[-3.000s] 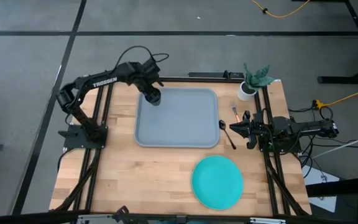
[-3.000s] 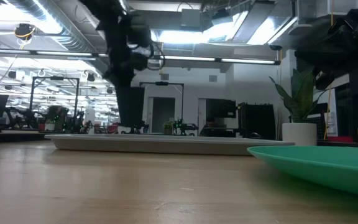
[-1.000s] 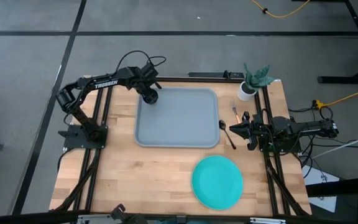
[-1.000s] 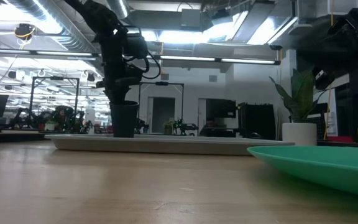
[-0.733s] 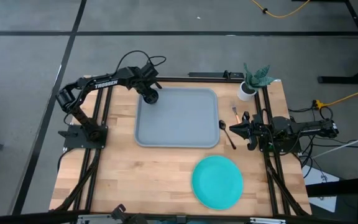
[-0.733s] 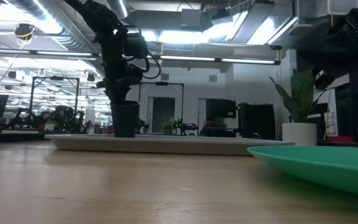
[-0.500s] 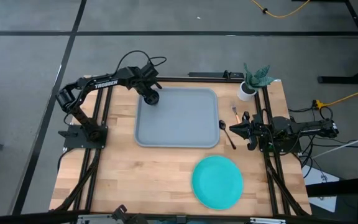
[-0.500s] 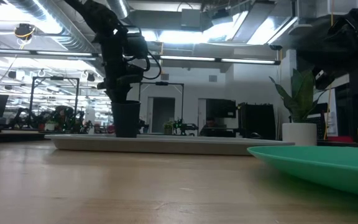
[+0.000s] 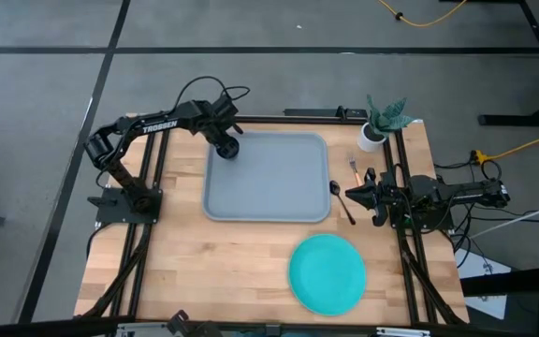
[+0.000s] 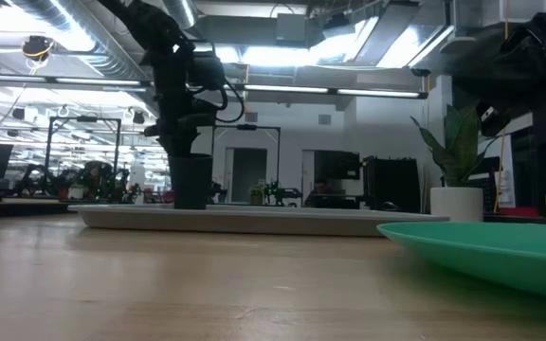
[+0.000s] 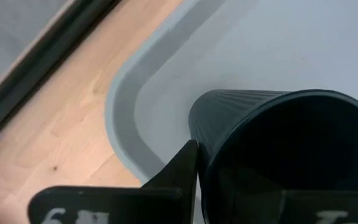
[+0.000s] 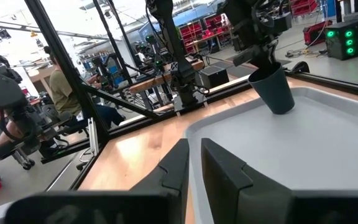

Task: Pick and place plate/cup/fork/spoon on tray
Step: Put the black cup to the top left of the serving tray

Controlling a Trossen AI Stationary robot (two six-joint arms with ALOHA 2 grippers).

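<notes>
The dark cup (image 9: 227, 148) stands upright on the pale tray (image 9: 269, 183), in its far left corner; it also shows in the low view (image 10: 191, 182). My left gripper (image 9: 222, 137) is shut on the cup from above. The teal plate (image 9: 327, 273) lies on the table near the front, right of centre. The spoon (image 9: 342, 198) and the orange-handled fork (image 9: 354, 170) lie on the table just right of the tray. My right gripper (image 9: 361, 195) is slightly open and empty beside the spoon, at the table's right edge. My left gripper holds the cup by its upper wall at the rim (image 11: 199, 134). One finger (image 11: 180, 169) lies on the outside of the wall; the other does not show against the dark inside. The fingers come from above, slanting from the far left. The cup's bottom (image 10: 190, 204) rests on the tray.
A white pot with a green plant (image 9: 374, 134) stands at the table's far right corner, behind the fork. The plate's rim (image 10: 500, 251) fills the low view's right foreground. A person sits in the room beyond the table (image 12: 61, 84).
Three seconds ago my left gripper held the cup slightly higher over the tray's far left corner. It has gone down with the cup, which now stands on the tray. In the last second nothing has visibly moved.
</notes>
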